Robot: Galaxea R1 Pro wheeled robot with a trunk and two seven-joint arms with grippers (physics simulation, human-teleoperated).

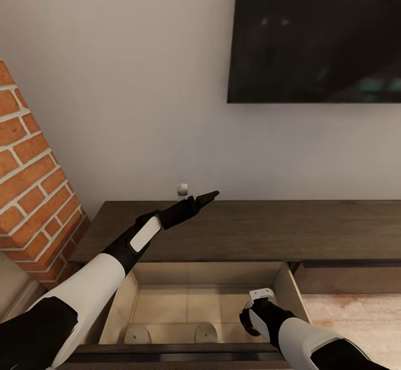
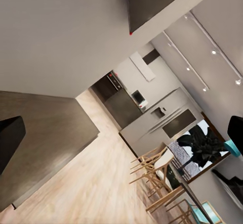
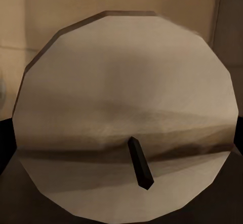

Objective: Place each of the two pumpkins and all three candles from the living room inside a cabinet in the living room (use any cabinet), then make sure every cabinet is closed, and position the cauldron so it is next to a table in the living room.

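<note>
Jaws on the right gripper (image 1: 257, 303) are clamping a candle (image 3: 126, 118) over the open drawer; the left gripper's (image 1: 207, 196) jaw state I cannot tell.
Cabinet (image 1: 250, 228) of dark grained wood is showing a pale smooth drawer (image 1: 189, 281), where two squat grey candles (image 1: 137, 334) (image 1: 205, 332) are already standing, so the third is probably joining them; the left arm is idling above the top.

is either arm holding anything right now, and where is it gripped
The right gripper, down in the open drawer, seems to hold a candle; the hold point is hidden. The left gripper holds nothing, above the cabinet top.
</note>
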